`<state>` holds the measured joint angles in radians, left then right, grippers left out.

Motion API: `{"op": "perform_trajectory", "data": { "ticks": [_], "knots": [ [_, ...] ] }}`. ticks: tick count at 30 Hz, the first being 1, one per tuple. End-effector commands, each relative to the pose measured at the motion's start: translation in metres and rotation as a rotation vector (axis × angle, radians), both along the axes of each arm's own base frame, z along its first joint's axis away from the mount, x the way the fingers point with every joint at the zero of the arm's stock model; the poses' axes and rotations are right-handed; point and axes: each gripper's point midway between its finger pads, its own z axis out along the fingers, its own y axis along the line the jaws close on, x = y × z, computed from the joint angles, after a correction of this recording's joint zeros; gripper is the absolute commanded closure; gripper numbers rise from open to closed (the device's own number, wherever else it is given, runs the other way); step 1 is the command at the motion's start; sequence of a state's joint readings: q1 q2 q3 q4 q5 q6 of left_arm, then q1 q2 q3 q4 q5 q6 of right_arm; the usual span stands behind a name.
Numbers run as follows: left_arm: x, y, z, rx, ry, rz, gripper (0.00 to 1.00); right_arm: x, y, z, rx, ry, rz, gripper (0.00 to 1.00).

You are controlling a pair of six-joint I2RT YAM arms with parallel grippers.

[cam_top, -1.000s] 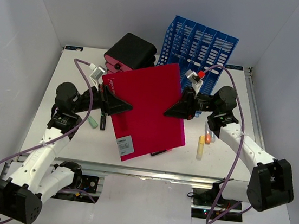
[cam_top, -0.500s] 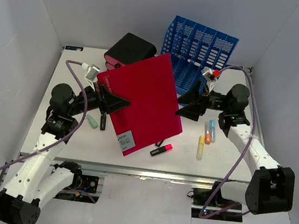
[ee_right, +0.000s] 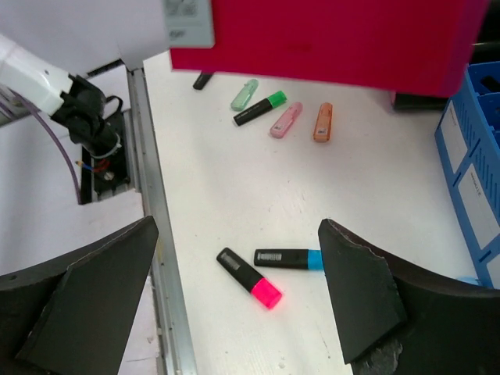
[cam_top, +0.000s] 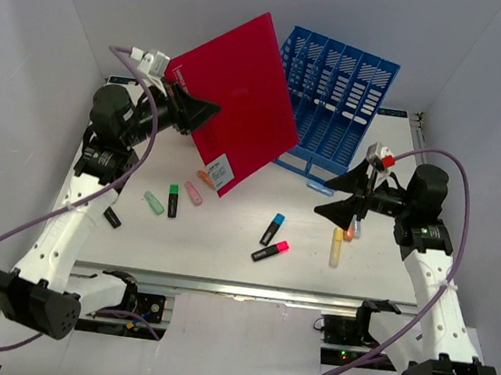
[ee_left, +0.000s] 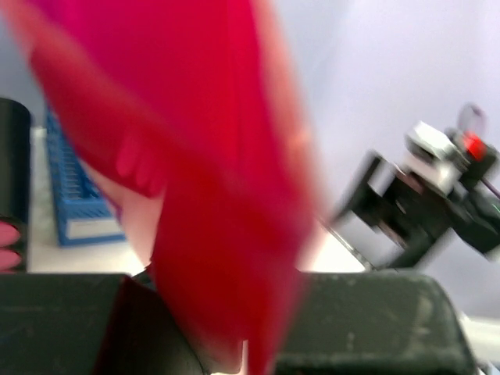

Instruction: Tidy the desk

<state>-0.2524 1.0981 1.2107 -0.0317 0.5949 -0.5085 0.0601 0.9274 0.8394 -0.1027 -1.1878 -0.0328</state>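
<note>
My left gripper [cam_top: 205, 109] is shut on the left edge of a big red folder [cam_top: 244, 91], which it holds tilted in the air above the back left of the white desk [cam_top: 224, 257]. The left wrist view shows the folder [ee_left: 211, 156] as a red blur clamped in the left gripper [ee_left: 250, 344]. My right gripper [cam_top: 332, 209] hangs open and empty over the desk's right side, apart from the folder. Between its fingers, on the desk below, lie a pink-tipped black highlighter [ee_right: 250, 279] and a blue-tipped one [ee_right: 289, 258].
A blue file rack [cam_top: 339, 102] stands at the back right. Several highlighters lie scattered: green [cam_top: 173, 201], pastel green [cam_top: 153, 202], pink [cam_top: 193, 193], orange [cam_top: 206, 179], yellow [cam_top: 336, 247], a black one [cam_top: 112, 217]. The metal front rail [ee_right: 152, 234] runs along the near edge.
The right gripper opened, let go of the folder and drew back to the right. The left arm swung the folder up and toward the back left, uncovering highlighters beneath.
</note>
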Motion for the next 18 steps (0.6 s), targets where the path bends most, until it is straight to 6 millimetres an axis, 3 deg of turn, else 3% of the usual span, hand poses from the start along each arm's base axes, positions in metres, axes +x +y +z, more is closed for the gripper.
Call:
{"op": "perform_trajectory", "data": {
  "ticks": [1, 5, 8, 10, 11, 18],
  "knots": [
    [0.028, 0.003, 0.049, -0.004, -0.124, 0.081, 1.0, -0.02, -0.005, -0.029, -0.048, -0.048, -0.003, 0.1],
    [0.06, -0.001, 0.059, 0.023, -0.16, 0.131, 1.0, -0.027, -0.007, -0.04, -0.065, -0.099, -0.01, 0.1],
    [0.078, -0.002, 0.079, 0.056, -0.241, 0.19, 1.0, -0.028, -0.009, -0.049, -0.077, -0.119, -0.021, 0.1],
    [0.095, -0.007, 0.078, 0.088, -0.261, 0.214, 1.0, -0.028, -0.011, -0.056, -0.081, -0.118, -0.026, 0.1],
    [0.096, -0.01, 0.091, 0.106, -0.315, 0.218, 1.0, -0.029, -0.012, -0.058, -0.084, -0.125, -0.025, 0.1],
    [0.134, -0.025, 0.102, 0.203, -0.411, 0.337, 1.0, -0.031, -0.017, -0.075, -0.096, -0.133, -0.042, 0.1]
  ]
}}
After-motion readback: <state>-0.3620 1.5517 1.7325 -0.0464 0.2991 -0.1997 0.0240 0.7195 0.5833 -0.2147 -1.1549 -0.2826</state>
